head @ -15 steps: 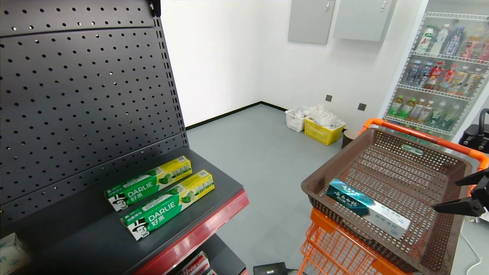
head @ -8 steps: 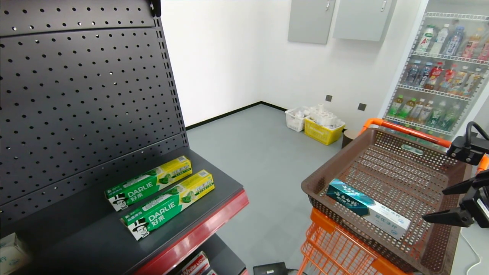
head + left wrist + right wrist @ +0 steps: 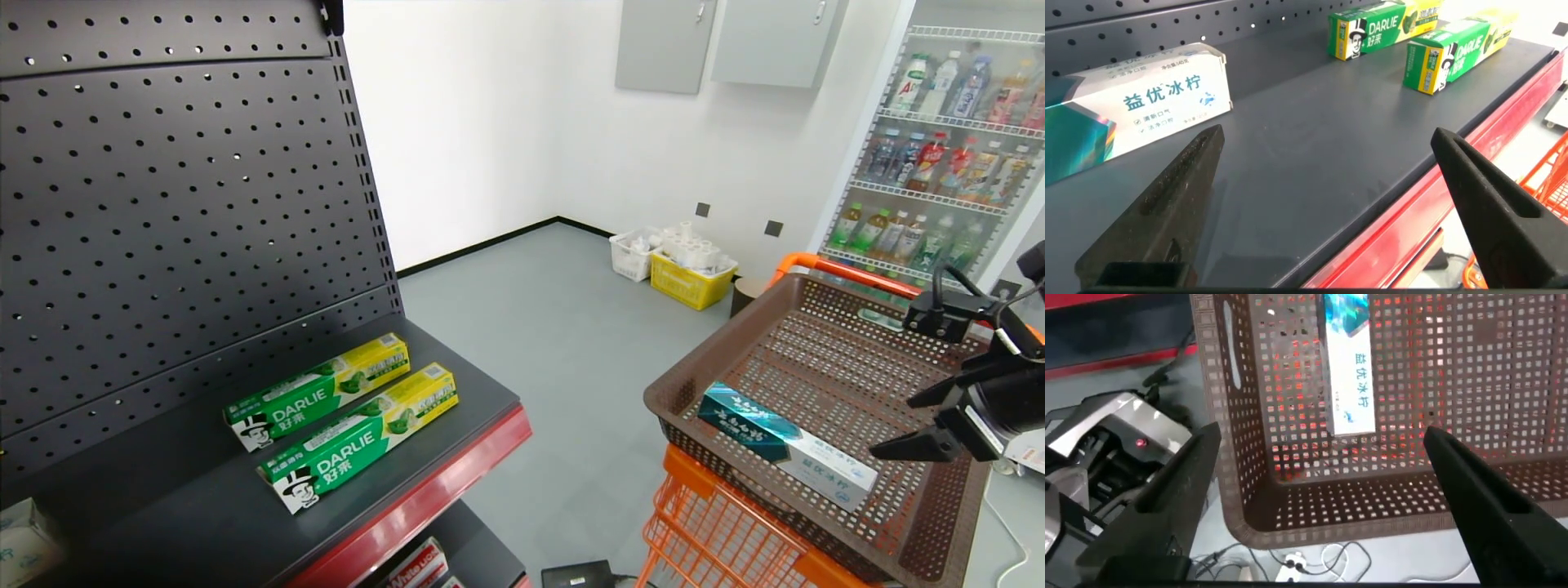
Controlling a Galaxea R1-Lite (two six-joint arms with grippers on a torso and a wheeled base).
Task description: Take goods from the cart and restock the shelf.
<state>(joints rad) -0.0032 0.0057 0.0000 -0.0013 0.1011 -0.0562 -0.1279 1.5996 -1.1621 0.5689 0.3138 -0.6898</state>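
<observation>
From the frame's right edge the right gripper [image 3: 891, 428] has advanced left over the brown basket [image 3: 709, 346] toward the teal-and-white toothpaste box [image 3: 788, 445], jaws wide and empty; a pickup looks near.

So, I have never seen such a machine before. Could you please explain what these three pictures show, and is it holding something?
It is a robot with two arms, restocking a shop. The wide picture comes from a camera on its head. The other two come from cameras on its wrists, looking past each arm's tool. On the dark shelf lie two green boxes side by side, and the left wrist picture adds a white box nearby. The left tool hovers open over that shelf. On the right, a brown basket sits on an orange cart with one teal-and-white box inside. The right tool hangs open at the basket's right side. Neither tool holds anything.
</observation>
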